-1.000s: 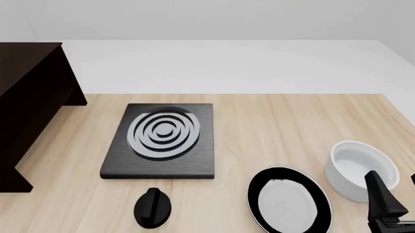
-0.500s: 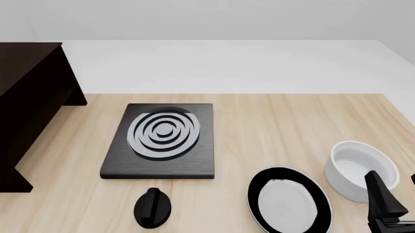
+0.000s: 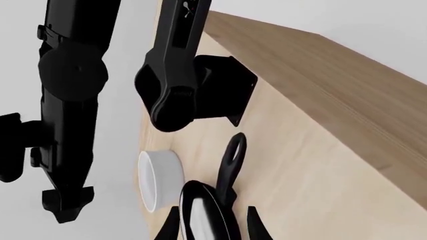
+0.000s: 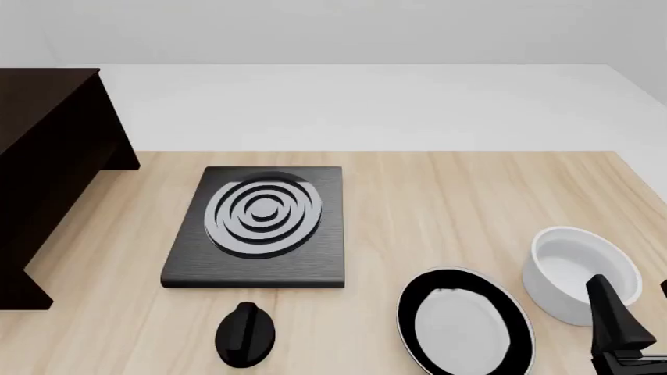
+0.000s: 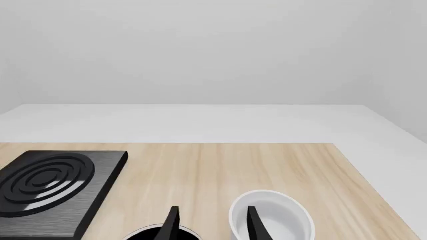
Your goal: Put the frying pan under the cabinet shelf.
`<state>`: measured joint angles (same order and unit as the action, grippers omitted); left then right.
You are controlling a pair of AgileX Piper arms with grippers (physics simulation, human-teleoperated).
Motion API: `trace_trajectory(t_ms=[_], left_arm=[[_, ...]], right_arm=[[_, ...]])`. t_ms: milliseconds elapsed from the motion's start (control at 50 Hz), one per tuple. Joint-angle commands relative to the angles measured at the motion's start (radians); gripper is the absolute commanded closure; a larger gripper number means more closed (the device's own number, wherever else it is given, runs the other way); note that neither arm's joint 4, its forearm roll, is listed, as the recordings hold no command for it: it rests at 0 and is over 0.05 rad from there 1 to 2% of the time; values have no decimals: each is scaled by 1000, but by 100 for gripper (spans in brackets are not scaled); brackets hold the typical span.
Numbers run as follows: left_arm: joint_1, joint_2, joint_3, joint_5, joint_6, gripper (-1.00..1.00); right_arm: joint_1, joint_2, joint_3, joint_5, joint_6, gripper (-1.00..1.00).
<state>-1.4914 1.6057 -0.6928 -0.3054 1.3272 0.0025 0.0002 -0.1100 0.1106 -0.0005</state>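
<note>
Nothing moved: the frying pan lay untouched on the counter.

Across the last second the front view matched frame for frame, so the task had not begun. The pan sat near the front right, beside the white bowl, well apart from the cabinet shelf at far left. The right gripper hung open and empty; the left gripper likewise, its jaws parted.

Left of your right jaws lies the frying pan, the bowl just ahead, stove plate and cabinet shelf far left.
</note>
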Motion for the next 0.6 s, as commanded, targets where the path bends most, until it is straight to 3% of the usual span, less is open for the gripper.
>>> trace_trajectory(t_ms=[20,600], left_arm=[[-1,30,-16,-10,5,-100],[5,116,-60,-33,1,-100]], right_arm=[[0,0,0,0,0,-100],[0,0,0,0,0,-100]])
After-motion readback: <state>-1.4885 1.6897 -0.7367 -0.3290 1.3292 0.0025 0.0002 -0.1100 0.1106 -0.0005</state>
